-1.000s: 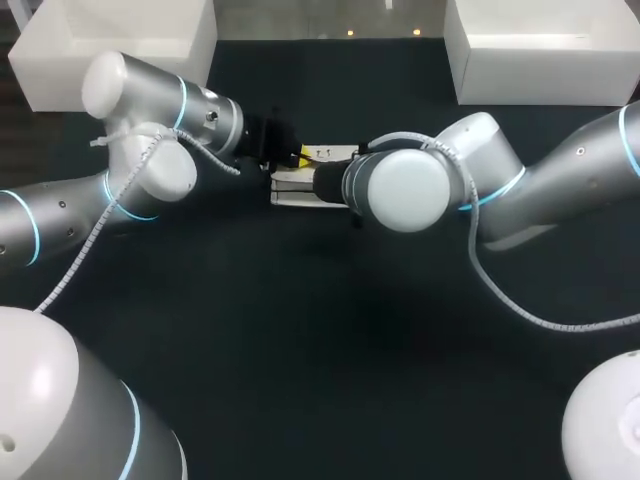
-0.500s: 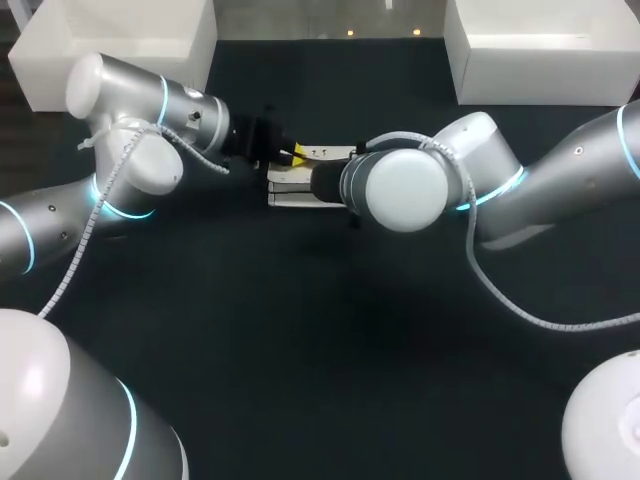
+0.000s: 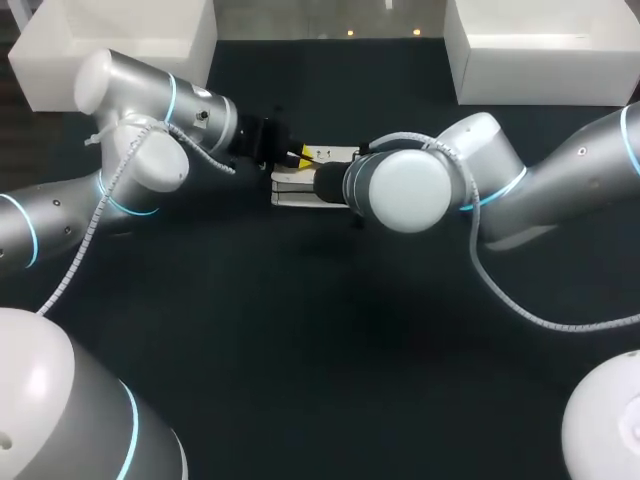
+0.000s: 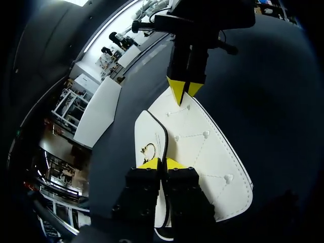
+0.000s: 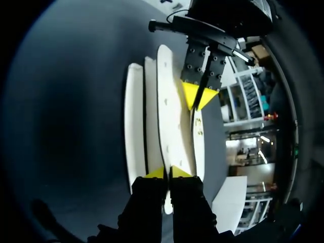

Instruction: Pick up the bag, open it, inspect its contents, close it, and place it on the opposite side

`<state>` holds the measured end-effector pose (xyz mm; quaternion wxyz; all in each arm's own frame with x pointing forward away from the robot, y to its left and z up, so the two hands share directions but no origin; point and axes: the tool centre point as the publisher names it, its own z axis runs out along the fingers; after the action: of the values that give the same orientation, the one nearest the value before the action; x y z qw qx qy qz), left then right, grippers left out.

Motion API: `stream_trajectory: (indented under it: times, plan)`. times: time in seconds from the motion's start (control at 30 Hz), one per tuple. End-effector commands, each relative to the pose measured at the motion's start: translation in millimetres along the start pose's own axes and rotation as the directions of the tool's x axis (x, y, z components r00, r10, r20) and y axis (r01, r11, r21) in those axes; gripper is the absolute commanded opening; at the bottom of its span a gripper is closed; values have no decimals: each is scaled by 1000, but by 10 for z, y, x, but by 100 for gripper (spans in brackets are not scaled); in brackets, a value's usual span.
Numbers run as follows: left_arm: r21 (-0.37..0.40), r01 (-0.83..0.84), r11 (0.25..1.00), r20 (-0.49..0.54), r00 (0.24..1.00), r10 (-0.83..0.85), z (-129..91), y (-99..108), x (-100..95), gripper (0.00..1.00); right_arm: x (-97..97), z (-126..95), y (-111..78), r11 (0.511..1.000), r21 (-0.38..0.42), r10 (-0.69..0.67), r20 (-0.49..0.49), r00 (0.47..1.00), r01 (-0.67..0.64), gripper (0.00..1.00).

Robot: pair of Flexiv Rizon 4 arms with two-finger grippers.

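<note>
A white stitched bag (image 3: 296, 194) lies at the middle of the dark table, held between my two arms. My left gripper (image 4: 161, 163) is shut on a thin black-edged flap at one end of the bag (image 4: 205, 147). At the opposite end, my right gripper (image 5: 168, 173) is shut on a white panel of the bag (image 5: 169, 114). In the left wrist view the right gripper (image 4: 184, 92) pinches the bag's far end. In the right wrist view the left gripper (image 5: 199, 100) faces it. In the head view the left gripper (image 3: 301, 157) shows its yellow tips, while the right arm's wrist hides its own fingers.
Two white bins stand at the back of the table, one at the left (image 3: 110, 45) and one at the right (image 3: 545, 50). The dark tabletop (image 3: 320, 340) stretches in front of the arms.
My left arm swung a little to the left and came back right, still pinching the bag's flap. The right arm and its grip stayed put.
</note>
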<state>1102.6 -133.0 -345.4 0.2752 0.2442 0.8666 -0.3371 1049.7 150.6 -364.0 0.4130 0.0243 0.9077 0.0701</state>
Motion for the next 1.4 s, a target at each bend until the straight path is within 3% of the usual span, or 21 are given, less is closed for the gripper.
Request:
stream_trajectory:
  times: [0.03, 0.4, 0.43, 0.47, 0.5, 0.53, 0.57, 0.83, 1.0, 1.1, 1.17, 1.2, 1.4]
  plan:
    - [4, 0, 1000, -11, 1000, 0, 28, 45, 10, 0, 7, 7, 7, 1000, -4, 1, 3, 1000, -1, 0]
    - [11, 9, 1000, -15, 1000, -9, 19, 48, 10, 2, 7, 7, 7, 1000, -4, 1, 3, 1000, -1, 0]
    - [9, 14, 1000, -12, 1000, -14, 19, 38, -1, 33, 7, 7, 7, 1000, -4, 1, 3, 1000, -1, 0]
    - [9, 20, 1000, -6, 1000, -20, 10, 30, -16, 54, 7, 7, 7, 1000, -4, 1, 3, 1000, -1, 0]
    - [12, 22, 1000, -2, 1000, -22, -6, 20, -30, 71, 7, 7, 7, 1000, -4, 1, 3, 1000, -1, 0]
    - [12, 29, 1000, 5, 1000, -29, -25, 11, -46, 81, 7, 7, 7, 1000, -4, 1, 3, 1000, -1, 0]
    - [14, 31, 999, 9, 999, -31, -49, 2, -63, 100, 7, 7, 7, 1000, -4, 1, 3, 1000, -1, 0]
    - [88, 66, 994, 24, 997, -68, -281, -71, -149, 100, 37, 6, 7, 1000, 0, 11, 1, 1000, -11, 0]
    - [67, 74, 995, 18, 997, -75, -387, -121, -163, 100, 56, -14, 14, 1000, 0, 12, 0, 1000, -12, 0]
    - [56, 86, 995, 7, 996, -87, -453, -151, -169, 100, 60, -38, 15, 1000, 0, 13, -1, 1000, -13, 40]
    - [39, 92, 995, 1, 996, -92, -491, -168, -163, 100, 55, -62, 22, 1000, 3, 11, -3, 1000, -11, 96]
    - [34, 94, 995, 0, 996, -94, -509, -175, -162, 100, 46, -84, 24, 1000, 3, 12, -4, 1000, -12, 100]
    - [-5, 131, 991, -12, 991, -131, -622, -200, -140, 100, -48, -261, 37, 1000, -10, 28, -27, 999, -29, 100]
